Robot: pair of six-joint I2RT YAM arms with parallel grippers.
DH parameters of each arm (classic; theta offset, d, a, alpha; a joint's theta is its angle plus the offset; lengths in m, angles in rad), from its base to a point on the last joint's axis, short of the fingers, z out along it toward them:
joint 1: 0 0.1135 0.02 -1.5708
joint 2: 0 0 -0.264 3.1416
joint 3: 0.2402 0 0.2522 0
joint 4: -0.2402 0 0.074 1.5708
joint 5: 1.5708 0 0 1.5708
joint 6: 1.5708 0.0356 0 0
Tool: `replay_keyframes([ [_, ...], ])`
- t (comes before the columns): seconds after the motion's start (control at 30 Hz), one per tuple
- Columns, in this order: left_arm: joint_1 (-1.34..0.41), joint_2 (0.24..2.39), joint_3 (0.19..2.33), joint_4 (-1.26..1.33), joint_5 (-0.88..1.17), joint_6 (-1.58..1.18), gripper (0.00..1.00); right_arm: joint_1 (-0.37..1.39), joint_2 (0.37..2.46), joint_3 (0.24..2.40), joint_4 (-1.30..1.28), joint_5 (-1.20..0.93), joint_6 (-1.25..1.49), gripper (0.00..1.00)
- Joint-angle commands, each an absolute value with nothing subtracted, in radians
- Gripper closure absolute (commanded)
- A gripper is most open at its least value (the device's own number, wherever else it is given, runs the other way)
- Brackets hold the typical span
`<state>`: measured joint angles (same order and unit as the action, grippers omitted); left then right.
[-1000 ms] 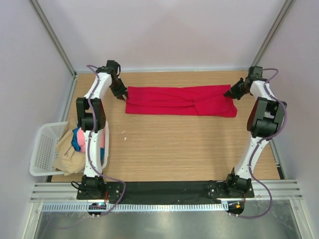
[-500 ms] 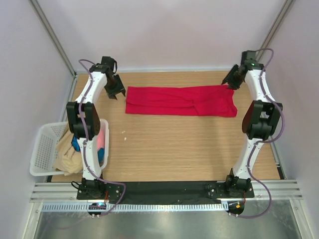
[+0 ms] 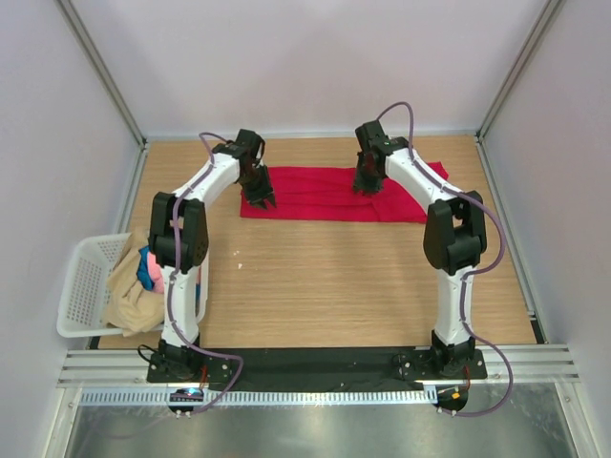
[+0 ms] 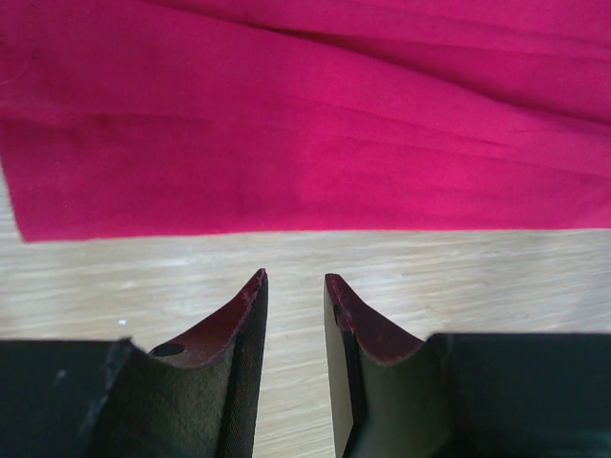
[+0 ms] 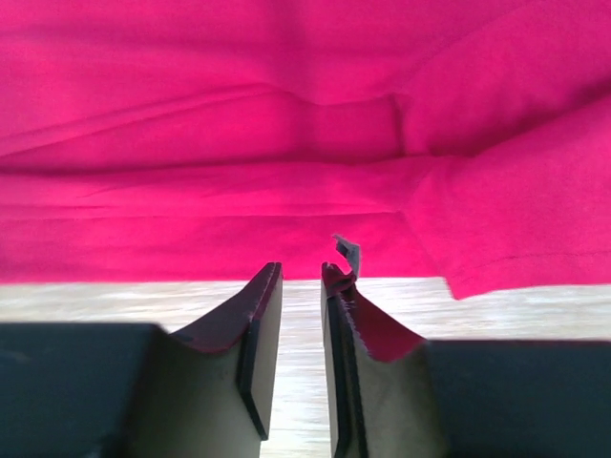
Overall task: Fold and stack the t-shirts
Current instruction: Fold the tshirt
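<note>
- Right now the red t-shirt [image 3: 325,194] lies across the far part of the wooden table [image 3: 334,286]. It is folded lengthwise into a long flat band, with a sleeve lump towards its right end.
- The heap of other shirts [image 3: 132,288], beige with some blue and pink showing, sits in the white mesh basket [image 3: 81,286] at the table's left edge, well apart from the red one.
- The left gripper [image 4: 294,286] is empty, its jaws only a narrow slot apart. Its tips hang over bare wood just beside a long edge of the band, near the left corner.
- The right gripper [image 5: 301,277] is also empty and barely parted. It sits at the same edge further along, around the middle of the band. A small grey flap sticks up from one fingertip; I cannot tell what it is.
- The step in hand looks like the second fold: both arms are lining up along the band to take hold of it.
- The next move probably calls for wider jaws, a drop onto the hem, and a pinch that catches every layer. Both arms then need to lift together so the band does not skew or unfold.
</note>
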<state>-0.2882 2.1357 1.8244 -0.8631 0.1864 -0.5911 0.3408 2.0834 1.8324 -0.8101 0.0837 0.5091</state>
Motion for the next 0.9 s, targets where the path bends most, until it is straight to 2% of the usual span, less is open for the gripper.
replay_keyframes([
  [0.0,-0.279,2.166,1.847,-0.822,0.227,-0.604,0.69,0.339,2.091,1.801,-0.805,0.173,0.528,0.71],
  [0.23,-0.281,2.232,1.859,-0.831,0.23,-0.611,0.7,0.341,2.117,1.756,-0.766,0.189,0.503,0.72],
  [0.87,-0.268,2.295,1.971,-0.861,0.152,-0.65,0.71,0.337,2.233,1.864,-0.765,0.218,0.465,0.72],
])
